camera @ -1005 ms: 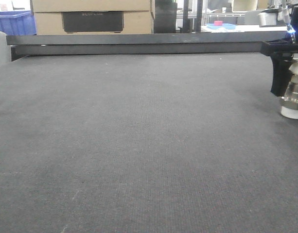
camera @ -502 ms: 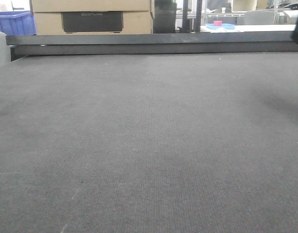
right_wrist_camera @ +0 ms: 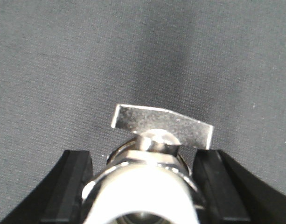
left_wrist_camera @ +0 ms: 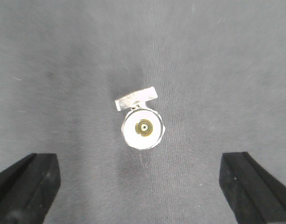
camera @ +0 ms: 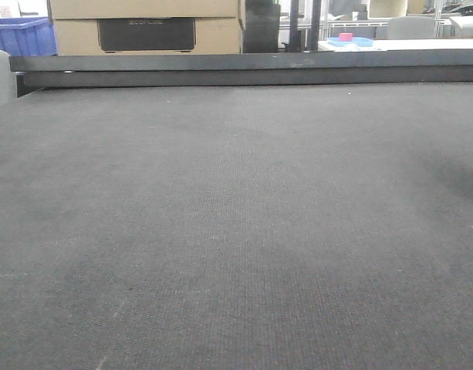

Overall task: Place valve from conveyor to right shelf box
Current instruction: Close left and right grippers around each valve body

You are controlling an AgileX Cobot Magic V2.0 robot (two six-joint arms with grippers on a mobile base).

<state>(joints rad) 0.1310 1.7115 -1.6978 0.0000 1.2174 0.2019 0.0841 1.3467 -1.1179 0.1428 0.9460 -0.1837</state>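
Observation:
In the right wrist view my right gripper (right_wrist_camera: 142, 189) is shut on the valve (right_wrist_camera: 149, 179), a silver fitting with a white cap toward the camera and a flat silver handle (right_wrist_camera: 161, 126) on top. It is held above the dark grey conveyor belt (right_wrist_camera: 63, 70). In the left wrist view a second valve (left_wrist_camera: 142, 128) stands upright on the belt (left_wrist_camera: 63, 60), seen from above. My left gripper (left_wrist_camera: 139, 182) is open over it, with its black fingers (left_wrist_camera: 31, 182) far apart. Neither gripper nor any valve shows in the front view, only the belt (camera: 236, 231).
A dark metal rail (camera: 244, 69) edges the far side of the belt. Behind it stand a cardboard box (camera: 143, 27), a blue bin (camera: 20, 35) and a white table with a small pink object (camera: 346, 36).
The right gripper, holding the valve at the right edge of the front view a second ago, has moved out of that view to the right.

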